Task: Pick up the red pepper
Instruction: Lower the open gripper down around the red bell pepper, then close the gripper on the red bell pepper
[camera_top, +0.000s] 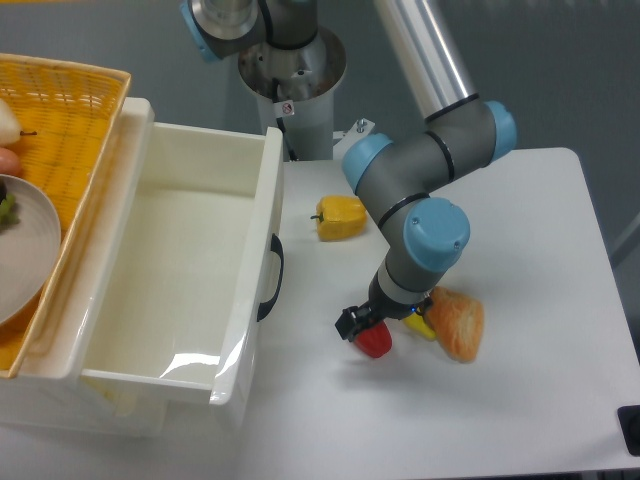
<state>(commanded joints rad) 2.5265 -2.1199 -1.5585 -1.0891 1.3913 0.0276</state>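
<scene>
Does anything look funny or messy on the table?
Nothing is spilled or broken. The red pepper sits under the pincer, close beside the bread piece. The yellow pepper lies on its side, apart from them.
</scene>
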